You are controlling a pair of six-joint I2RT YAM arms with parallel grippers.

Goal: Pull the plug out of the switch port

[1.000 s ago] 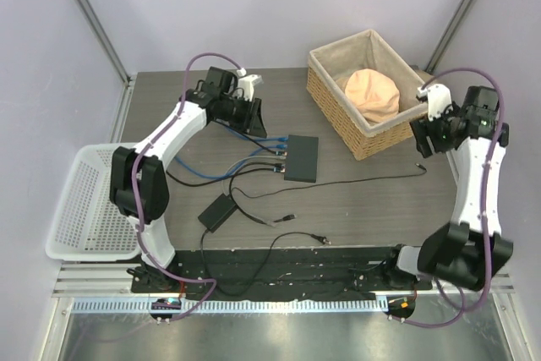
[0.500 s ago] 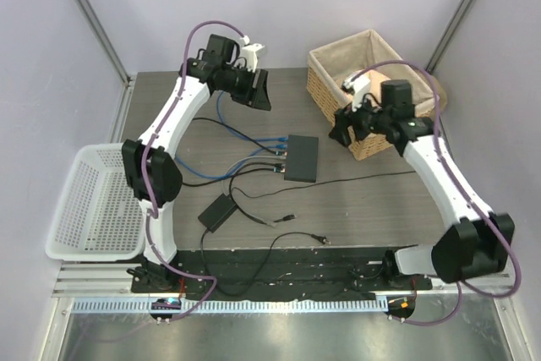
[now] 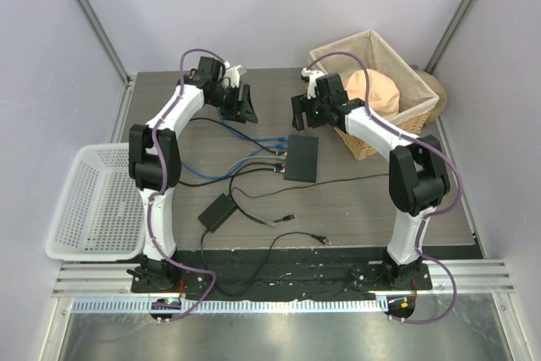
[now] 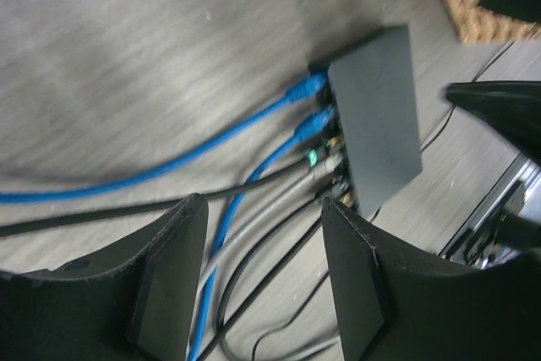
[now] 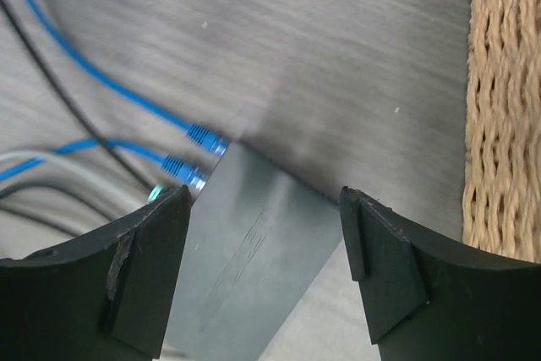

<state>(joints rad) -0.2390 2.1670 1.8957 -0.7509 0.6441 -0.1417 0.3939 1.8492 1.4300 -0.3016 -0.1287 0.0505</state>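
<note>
Switch [image 3: 302, 157] – a flat dark-grey box lying flat on the dark table [image 3: 372, 200] near its middle, just beside the wicker basket [image 3: 378, 139], its socket edge turned toward the left arm. Two blue plugs [image 4: 314, 84] sit in the sockets at the far end of that edge, with a greenish plug [image 4: 310, 156] and darker leads next along the row; all cables trail leftward over the table. Left gripper [image 3: 241, 103] hangs over the table beyond and to the left of the switch, jaws parted at a moderate gap with nothing between them. Right gripper [image 3: 303, 112] hangs above the far end of the switch, jaws spread wide and empty – its wrist view shows the grey box and blue plugs framed between the fingers [image 5: 144, 268]. A black adapter brick [image 3: 217, 210] lies nearer the bases, well apart from the switch.
</note>
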